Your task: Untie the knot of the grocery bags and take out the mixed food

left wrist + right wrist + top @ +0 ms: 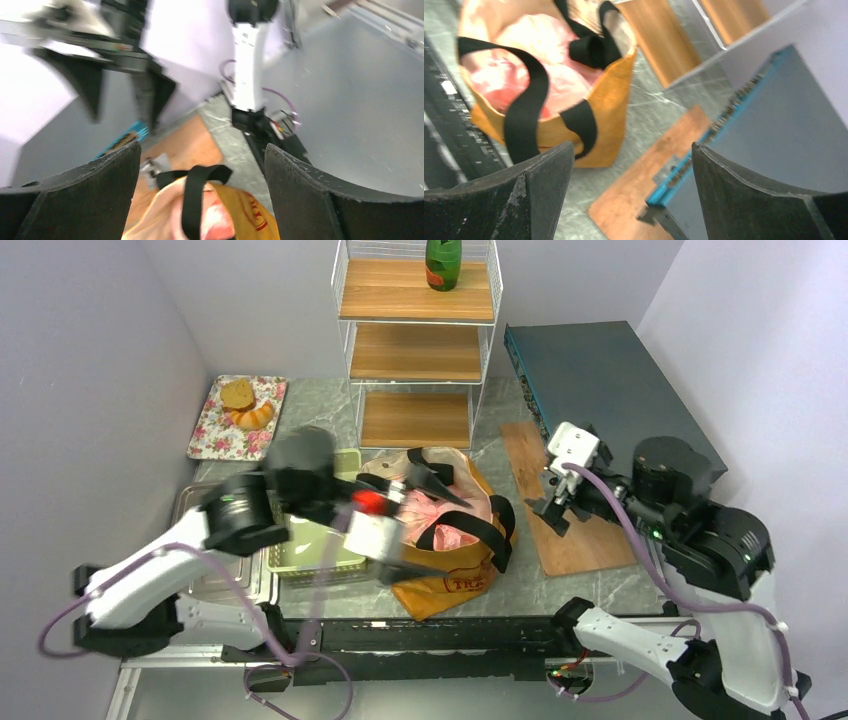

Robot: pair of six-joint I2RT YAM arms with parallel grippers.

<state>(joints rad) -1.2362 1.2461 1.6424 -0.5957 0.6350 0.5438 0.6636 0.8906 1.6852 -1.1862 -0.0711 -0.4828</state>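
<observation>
Left gripper [202, 147] over mustard tote [455, 585]: jaws spread, empty. Right gripper [632, 146] above wooden board [585, 540]: likewise. Pink bag [437, 522] inside tote.

- The left arm [150, 575] has its base at the near left; it rises to a raised elbow, and the forearm reaches right toward the middle of the counter.
- Its wrist end is smeared in the overhead view, so the exact tilt is hard to read; it seems roughly level, pointing right.
- The left jaws stand wide apart, with dark fingers [75, 200] at either edge of the wrist view and nothing between them.
- The right arm [700, 530] has its base at the near right; it is folded high, and the forearm reaches left with the wrist angled downward.
- The right jaws also stand wide apart, their fingers [749, 200] gripping nothing, above the counter.
</observation>
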